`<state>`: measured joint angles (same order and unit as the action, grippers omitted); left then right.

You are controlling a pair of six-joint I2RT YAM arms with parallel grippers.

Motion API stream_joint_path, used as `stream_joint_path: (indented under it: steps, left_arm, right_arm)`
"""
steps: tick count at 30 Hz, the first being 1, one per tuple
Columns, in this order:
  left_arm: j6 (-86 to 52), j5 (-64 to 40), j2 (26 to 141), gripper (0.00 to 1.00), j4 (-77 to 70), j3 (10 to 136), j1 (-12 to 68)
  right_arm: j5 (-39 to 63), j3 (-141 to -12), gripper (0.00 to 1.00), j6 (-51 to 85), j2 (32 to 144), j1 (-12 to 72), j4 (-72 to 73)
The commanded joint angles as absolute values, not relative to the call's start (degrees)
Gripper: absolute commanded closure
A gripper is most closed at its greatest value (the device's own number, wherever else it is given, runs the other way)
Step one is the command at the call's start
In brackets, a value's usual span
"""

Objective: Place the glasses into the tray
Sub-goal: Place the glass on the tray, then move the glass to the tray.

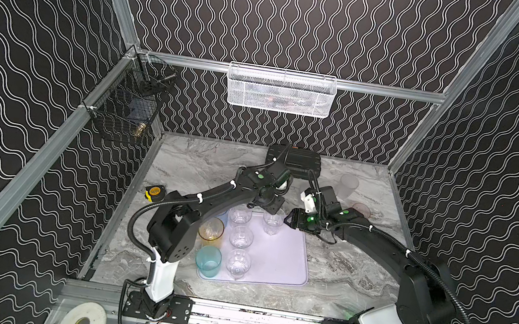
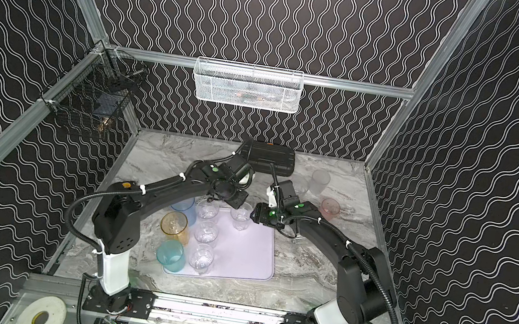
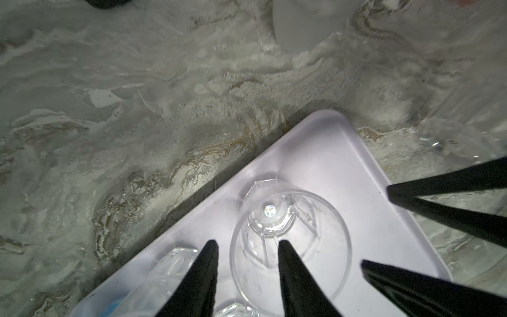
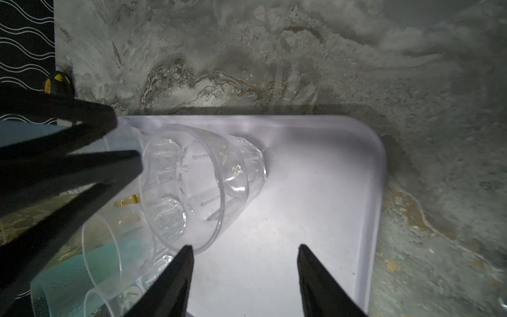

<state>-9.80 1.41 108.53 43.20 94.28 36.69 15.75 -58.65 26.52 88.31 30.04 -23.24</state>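
The left gripper is a little open, one finger inside the clear glass, one outside. The glass stands in the tray's corner. The right gripper is open, empty. A crooked lift could hook the rim and tip it.

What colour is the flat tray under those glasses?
The tray is pale lilac, shown best in the right wrist view.
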Motion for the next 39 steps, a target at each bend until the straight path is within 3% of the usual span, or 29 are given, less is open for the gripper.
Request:
stream_joint_path:
  steps: [1,15,30,39]
  left_arm:
    - [-8.6,1.4,106.4,0.58,44.0,93.7,35.4]
    - [-9.4,4.8,93.6,0.57,29.7,79.9,26.0]
    - [-10.2,4.2,92.3,0.57,26.2,75.7,25.5]
    - [-10.6,5.4,90.5,0.51,22.2,73.5,25.4]
  right_arm:
    - [16.7,-59.8,0.38,27.3,89.7,30.8,-22.0]
    - [14.9,-63.6,0.39,28.7,97.0,36.4,-19.8]
    - [14.1,-66.5,0.4,29.2,100.7,38.0,-19.1]
    - [11.1,-71.8,0.36,24.2,97.4,37.2,-26.9]
